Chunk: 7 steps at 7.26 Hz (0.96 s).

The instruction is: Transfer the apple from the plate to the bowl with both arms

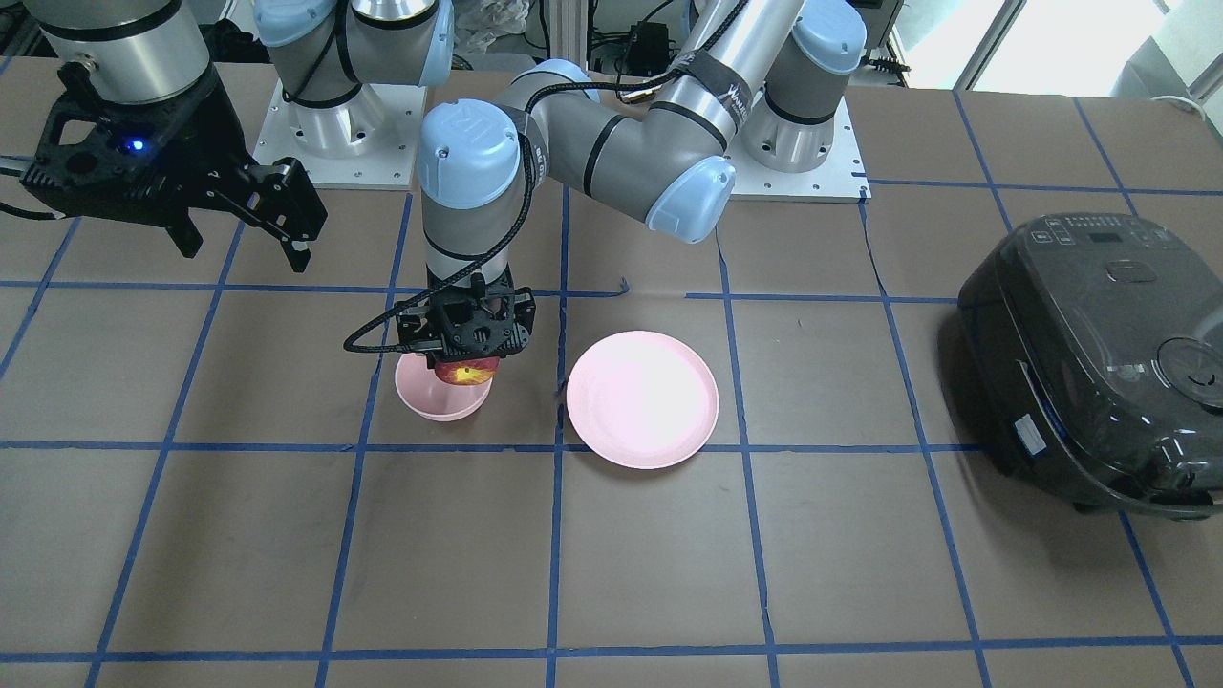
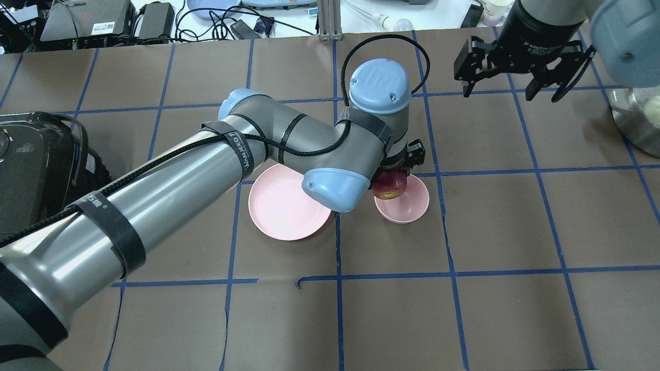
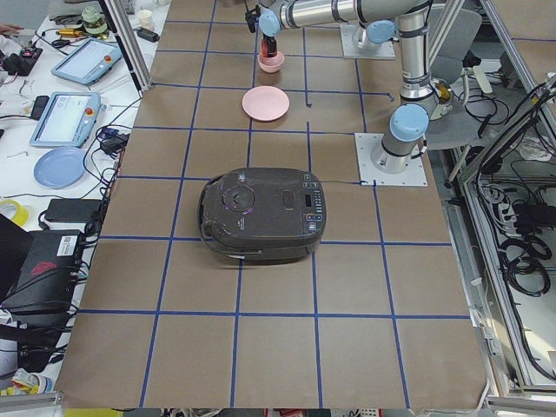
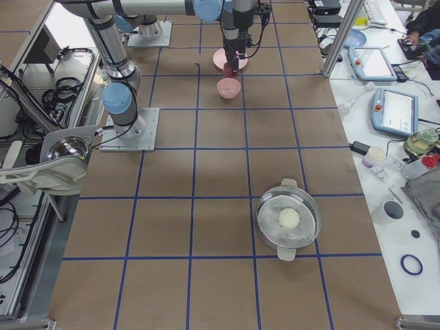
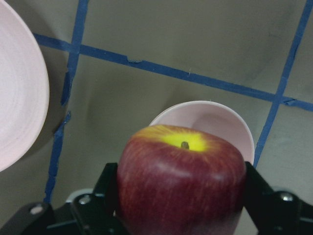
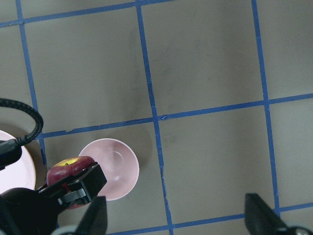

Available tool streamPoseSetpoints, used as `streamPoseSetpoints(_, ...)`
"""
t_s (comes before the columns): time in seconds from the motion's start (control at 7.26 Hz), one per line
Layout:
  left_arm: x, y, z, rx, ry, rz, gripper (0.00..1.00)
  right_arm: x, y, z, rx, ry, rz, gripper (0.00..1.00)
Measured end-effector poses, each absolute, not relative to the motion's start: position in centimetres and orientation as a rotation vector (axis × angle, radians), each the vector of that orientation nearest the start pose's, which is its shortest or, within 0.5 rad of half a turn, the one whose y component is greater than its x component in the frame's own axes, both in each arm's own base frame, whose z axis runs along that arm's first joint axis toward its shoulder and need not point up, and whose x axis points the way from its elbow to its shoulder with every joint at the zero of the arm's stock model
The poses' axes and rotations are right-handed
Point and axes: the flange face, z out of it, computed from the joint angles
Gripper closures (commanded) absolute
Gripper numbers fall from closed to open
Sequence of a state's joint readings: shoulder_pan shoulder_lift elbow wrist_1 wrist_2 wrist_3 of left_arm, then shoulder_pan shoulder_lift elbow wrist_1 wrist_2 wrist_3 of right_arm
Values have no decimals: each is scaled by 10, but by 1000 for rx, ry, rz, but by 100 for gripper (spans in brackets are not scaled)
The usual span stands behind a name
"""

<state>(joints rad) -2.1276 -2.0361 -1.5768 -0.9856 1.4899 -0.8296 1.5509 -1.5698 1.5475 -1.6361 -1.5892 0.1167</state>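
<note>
My left gripper (image 1: 465, 346) is shut on the dark red apple (image 1: 465, 372) with its yellow patch. It holds the apple just above the small pink bowl (image 1: 441, 399), over the rim nearest the plate. In the left wrist view the apple (image 5: 181, 178) sits between the black fingers (image 5: 108, 188), with the bowl (image 5: 215, 122) beyond it. The wide pink plate (image 1: 642, 399) lies bare beside the bowl. My right gripper (image 1: 246, 250) is open and empty, raised well off to the side. From overhead I see the apple (image 2: 390, 184), bowl (image 2: 410, 203) and plate (image 2: 286, 203).
A dark rice cooker (image 1: 1099, 363) stands at the table's end on my left side. A metal pot (image 4: 289, 220) holding a pale ball stands far on my right side. Blue tape lines grid the brown table (image 1: 669, 573).
</note>
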Motion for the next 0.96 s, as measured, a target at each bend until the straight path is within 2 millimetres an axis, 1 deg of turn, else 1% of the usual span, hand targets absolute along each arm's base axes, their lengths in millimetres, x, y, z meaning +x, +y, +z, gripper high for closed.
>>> streamPoseSetpoints(0.41, -480, -473, 259, -419, 3260, -73, 100, 121, -502, 505, 217, 3147, -121, 0)
streamPoseSetpoints(0.55, -482, -473, 253, -416, 3261, -70, 97, 121, -502, 505, 217, 3147, -120, 0)
streamPoseSetpoints(0.69, -484, -473, 248, -413, 3259, -63, 22, 121, -502, 505, 216, 3147, -120, 0)
streamPoseSetpoints(0.83, -486, -473, 243, -405, 3258, -60, 0, 121, -502, 505, 216, 3147, -120, 0)
streamPoseSetpoints(0.96, -489, -472, 243, -393, 3269, -75, 0, 121, -502, 505, 216, 3147, -120, 0)
